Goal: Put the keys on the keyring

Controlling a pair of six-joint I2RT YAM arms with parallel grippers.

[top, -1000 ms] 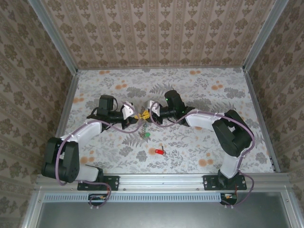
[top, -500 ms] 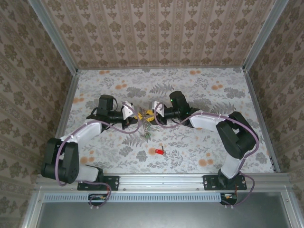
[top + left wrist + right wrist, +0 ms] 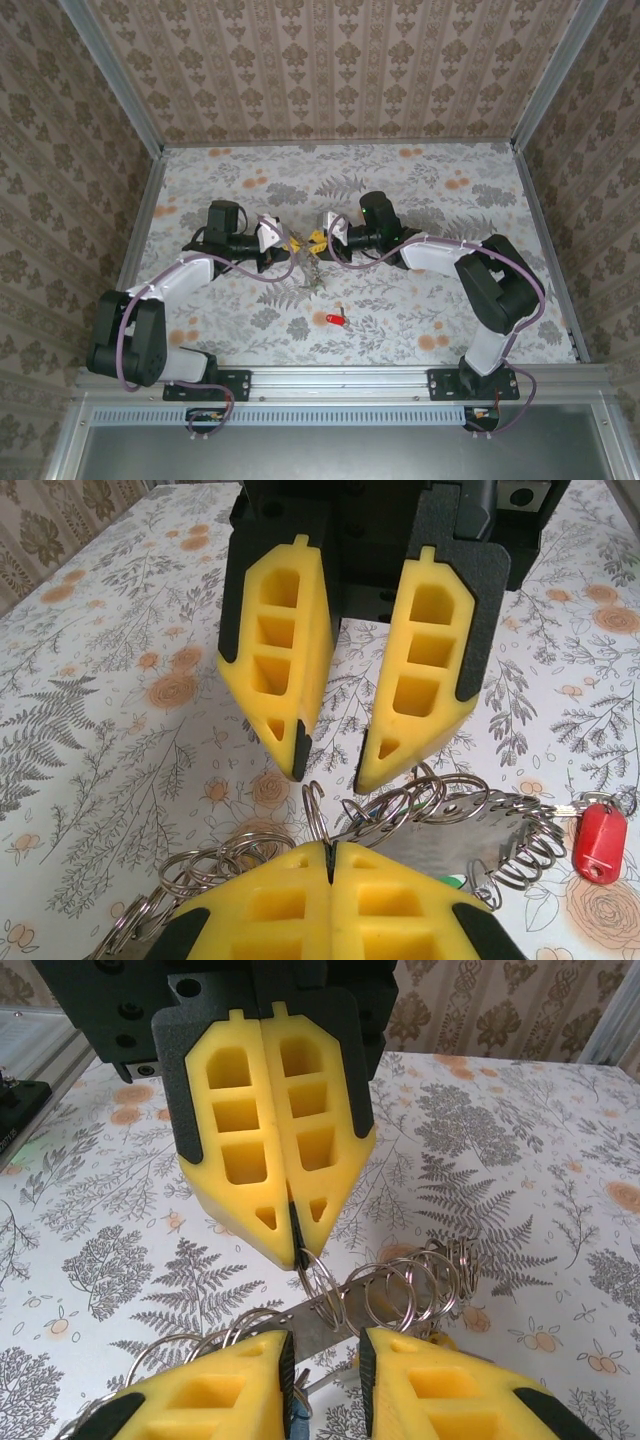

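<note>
Patterned walls (image 3: 330, 70) are set around 3 sides of a flower-printed table (image 3: 450, 200). From overhead the keyring (image 3: 308, 266) is reduced to a small grey tangle at the table's middle, between the left gripper (image 3: 279, 243) and the right gripper (image 3: 323, 233), and its shape cannot be made out there. In the wrist views it is seen as a flat grey metal band strung with many thin wire loops, held up above the table, its ends cut off by the yellow fingers in front.

The left gripper's fingers (image 3: 270, 900) are pressed together, with 1 wire loop pinched at their tips. The right gripper's fingers (image 3: 275, 650) are held slightly apart just above the loops, and nothing is seen clamped between them.

1 red key (image 3: 335, 320) is seen lying alone, nearer the front edge of the table. A green scrap (image 3: 452, 881) is glimpsed behind the left fingers, too hidden to identify.
</note>
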